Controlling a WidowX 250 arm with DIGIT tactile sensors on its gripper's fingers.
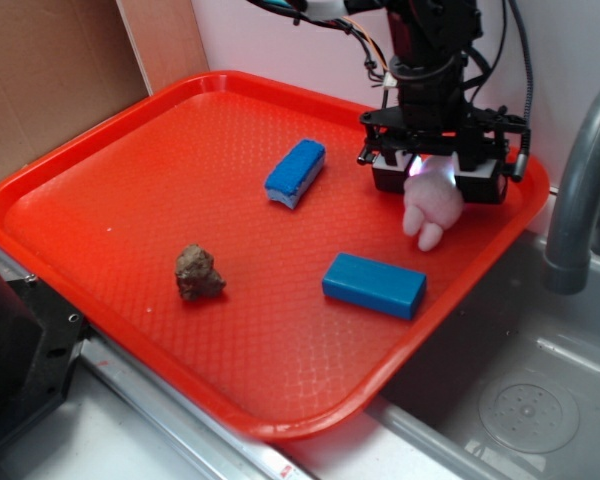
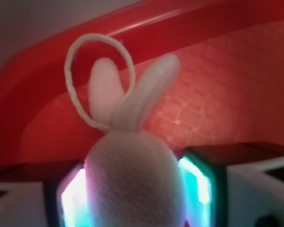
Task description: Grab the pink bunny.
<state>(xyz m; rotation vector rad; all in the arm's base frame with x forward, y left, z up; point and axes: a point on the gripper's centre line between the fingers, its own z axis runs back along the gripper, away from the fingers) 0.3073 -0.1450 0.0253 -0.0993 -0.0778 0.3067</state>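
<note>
black arm with a ribbed round wrist, black cables looping behind it, and blocky fingers [image 1: 480,178] glowing pink and teal inside.

My arm comes in from the twelve o'clock edge of the exterior view, black links and cables bundled above, wrist pointing straight down. My tool [image 1: 437,178] hangs at about two o'clock in that view. Its two fingers [image 2: 204,182] stand to either side of the pink bunny [image 1: 430,208] and press against its body; in the wrist view their inner pads glow, and the bunny fills the gap between them.
</note>
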